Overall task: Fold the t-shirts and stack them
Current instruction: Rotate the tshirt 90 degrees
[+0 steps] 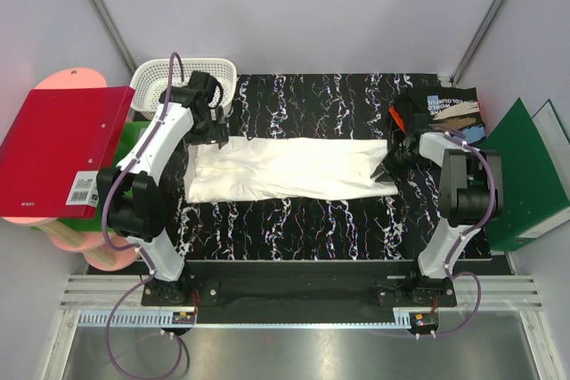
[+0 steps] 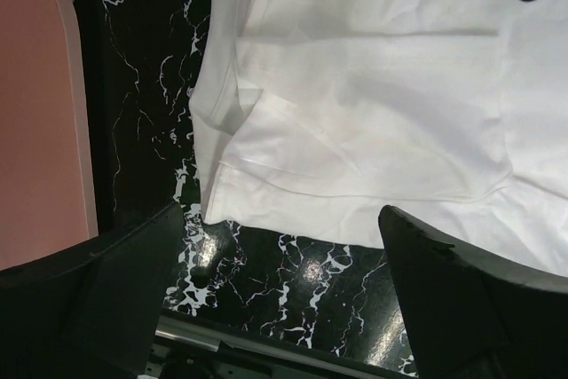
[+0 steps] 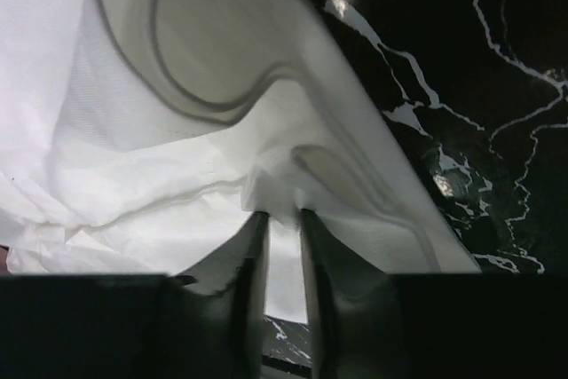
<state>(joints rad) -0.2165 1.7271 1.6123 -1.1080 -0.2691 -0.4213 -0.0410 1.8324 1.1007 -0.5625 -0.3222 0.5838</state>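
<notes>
Fingers (image 3: pixel 244 264) of the right gripper (image 3: pixel 282 219) pinch the white shirt (image 1: pixel 294 169) at its right end, likely to fold it; the left gripper (image 2: pixel 282 219) has its fingers apart.

The white t-shirt (image 1: pixel 294 169) lies on a black, white-veined tabletop (image 1: pixel 312 100) flanked by a red binder (image 1: pixel 62 149) and green binder (image 1: pixel 530 180).

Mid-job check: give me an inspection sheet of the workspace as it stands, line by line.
Surface: black marbled table, glossy.
Job's things: white t-shirt lies in a long strip across the middle; black printed book at far right, red-orange cloth beside it.
Clutter: white basket far left; red binder left; green binder right.
Grippers: left claw open over the white shirt's left end; right claw shut on its right edge.
Cables: purple cable loops along each arm, none on the cloth.
Surroundings: white walls, metal rail at the near edge.
</notes>
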